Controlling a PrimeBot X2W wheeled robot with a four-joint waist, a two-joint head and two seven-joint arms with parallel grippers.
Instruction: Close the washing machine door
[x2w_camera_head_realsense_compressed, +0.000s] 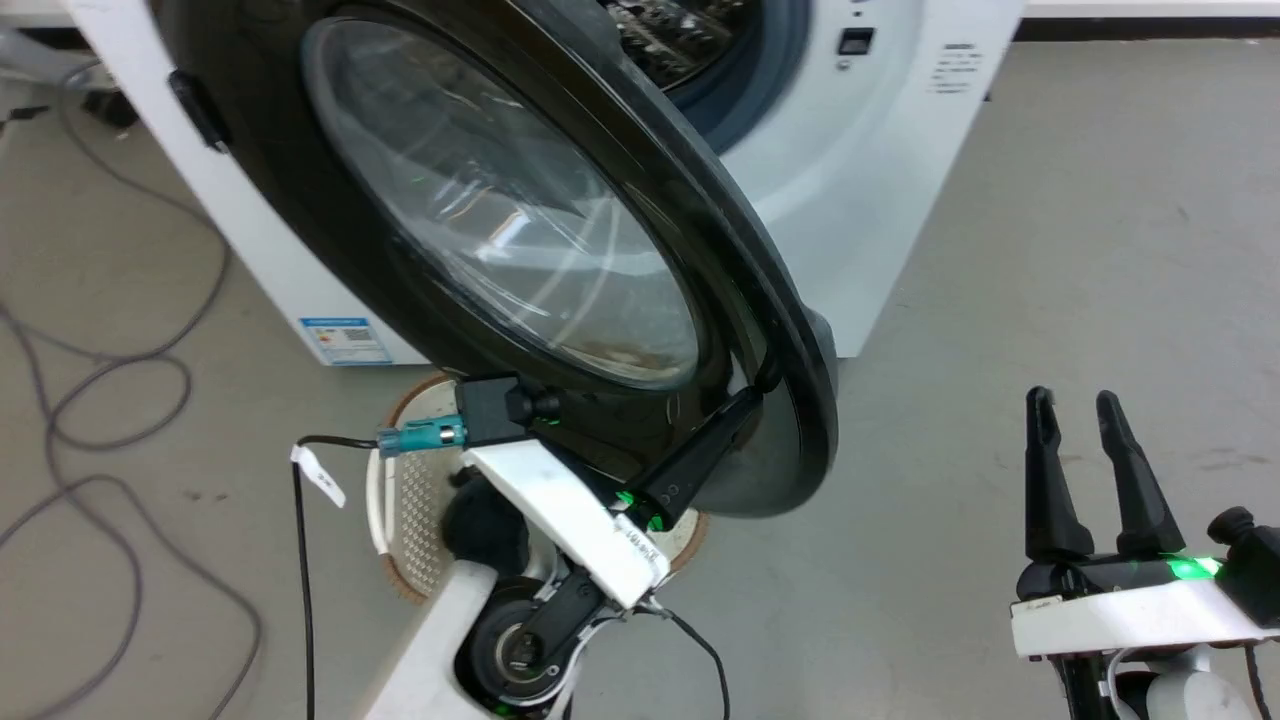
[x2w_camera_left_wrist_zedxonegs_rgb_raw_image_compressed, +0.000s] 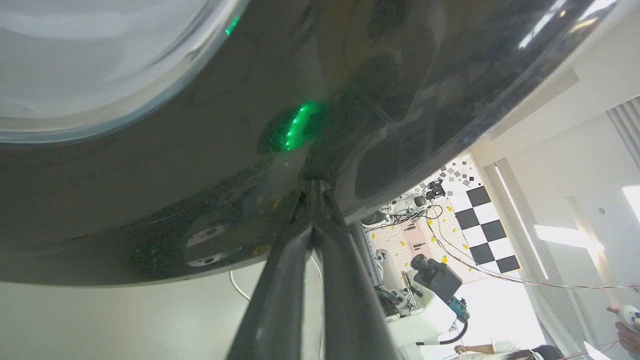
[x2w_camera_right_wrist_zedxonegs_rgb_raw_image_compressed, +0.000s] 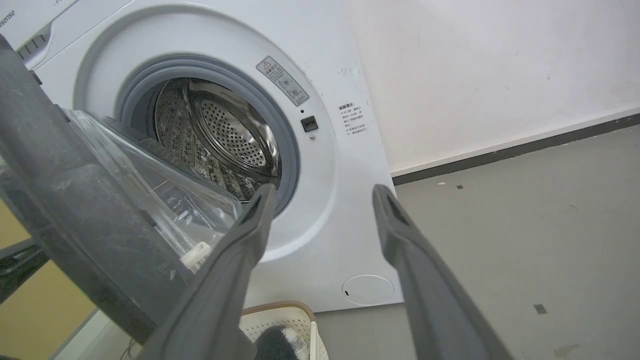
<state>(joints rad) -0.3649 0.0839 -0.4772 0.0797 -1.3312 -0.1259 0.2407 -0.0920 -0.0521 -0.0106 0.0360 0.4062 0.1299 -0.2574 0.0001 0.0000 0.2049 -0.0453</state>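
Head view: the door (x2w_camera_head_realsense_compressed: 500, 230) is swung out from the washer (x2w_camera_head_realsense_compressed: 850, 200), maybe halfway open, glossy outer face toward me, with the drum opening showing past its top edge. My left gripper (x2w_camera_head_realsense_compressed: 752, 392) has its fingers pinched together, holding nothing, tips pressed on the black ring low down by the free edge. My right gripper (x2w_camera_head_realsense_compressed: 1078, 400) hangs well apart at the lower right, fingers a bit spread and empty. There's a basket (x2w_camera_head_realsense_compressed: 420, 500) on the floor under the door (low enough to stay out of the swing, I reckon).

Left wrist view: the door (x2w_camera_left_wrist_zedxonegs_rgb_raw_image_compressed: 200, 175) is right in my face. My left gripper (x2w_camera_left_wrist_zedxonegs_rgb_raw_image_compressed: 315, 200) comes to one closed point touching the shiny black, just below the glass dome.

Right wrist view: the right gripper (x2w_camera_right_wrist_zedxonegs_rgb_raw_image_compressed: 324, 192) is open with nothing between the fingers. Past it I see the door's (x2w_camera_right_wrist_zedxonegs_rgb_raw_image_compressed: 75, 200) matte inner side with the clear bowl poking toward the drum (x2w_camera_right_wrist_zedxonegs_rgb_raw_image_compressed: 225, 135), and the washer (x2w_camera_right_wrist_zedxonegs_rgb_raw_image_compressed: 345, 210) front.

Handling-wise, I'd guess it's a stiff, fairly heavy door that just rides its hinge, so no grip needed, only a steady push. That gloss looks slippery, so tips could skate. I'd stay on the black ring near the free edge for leverage, off the glass, and expect a firmer shove to latch.
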